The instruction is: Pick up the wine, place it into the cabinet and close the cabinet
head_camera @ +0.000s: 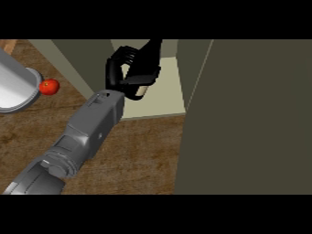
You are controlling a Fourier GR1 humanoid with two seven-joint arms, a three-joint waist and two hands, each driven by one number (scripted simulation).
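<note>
Grey-white cylinder [6,80] at left on the wooden desk [138,151], red apple [49,86] just beside it, left hand [121,68] with fingers [126,53] curled round the dark wine bottle [145,68] — dark base nearest, neck pointing away — over the cabinet [165,91] shelf, cabinet door [260,119] open at right.

The hand [124,68] was black and its arm [84,132] grey. The apple [49,86] was red. The counter [138,151] was brown wood. The cabinet [253,114] was dull olive.
</note>
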